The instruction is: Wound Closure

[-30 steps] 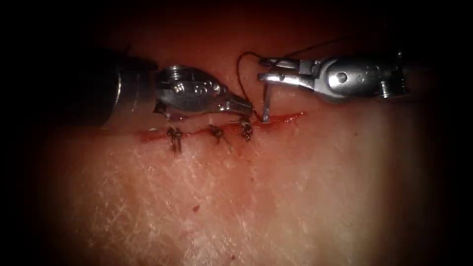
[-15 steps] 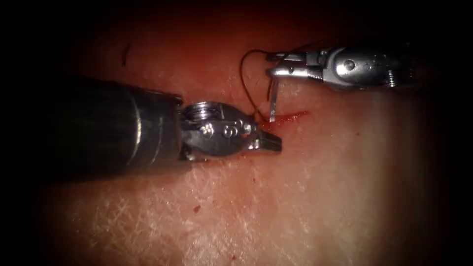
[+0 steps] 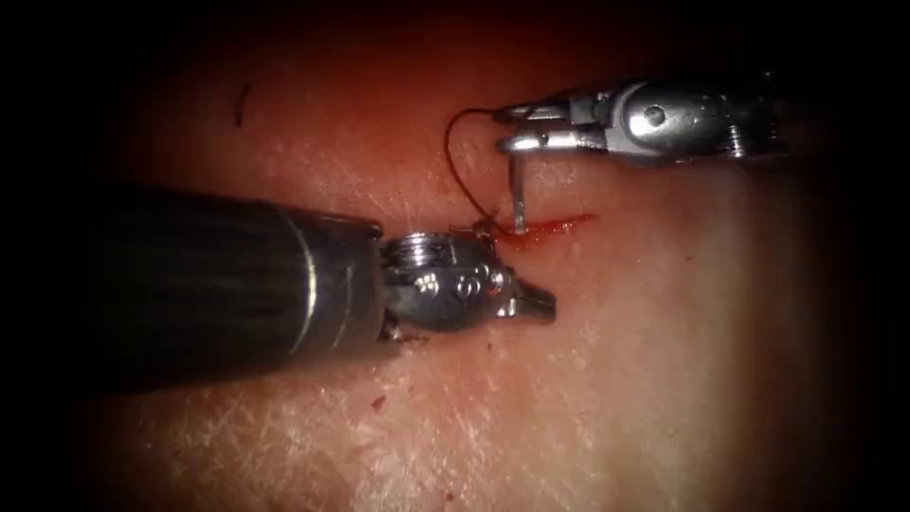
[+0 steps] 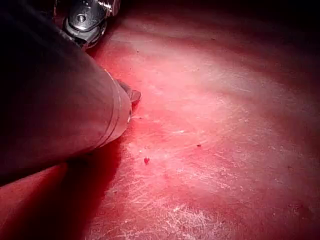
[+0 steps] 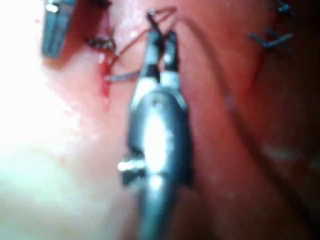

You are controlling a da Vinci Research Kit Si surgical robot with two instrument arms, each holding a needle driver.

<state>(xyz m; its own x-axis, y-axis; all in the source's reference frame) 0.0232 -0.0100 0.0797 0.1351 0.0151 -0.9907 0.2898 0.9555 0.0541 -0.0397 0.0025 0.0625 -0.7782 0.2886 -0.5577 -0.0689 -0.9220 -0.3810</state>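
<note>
Since the earlier frames the left arm's silver jawed tool (image 3: 531, 301) has travelled from above the red horizontal cut (image 3: 545, 228) to just below it, its dark shaft now covering the stitched left stretch. In the endoscope view its jaws are together and hold nothing, the tip resting on the pale pork tissue (image 3: 616, 379) below the cut. The right arm's silver tool (image 3: 517, 128) sits above the cut, jaws clamped on the top of the thin curved steel needle (image 3: 517, 194), which hangs straight down with its lower end at the cut's upper edge; whether it enters the tissue cannot be told. The dark thread (image 3: 460, 161) loops from that tool down to the cut.

The left wrist view shows the left tool's shaft over red-lit tissue.

In the right wrist view, the right tool grips the needle beside the cut, thread arching past it.
</note>
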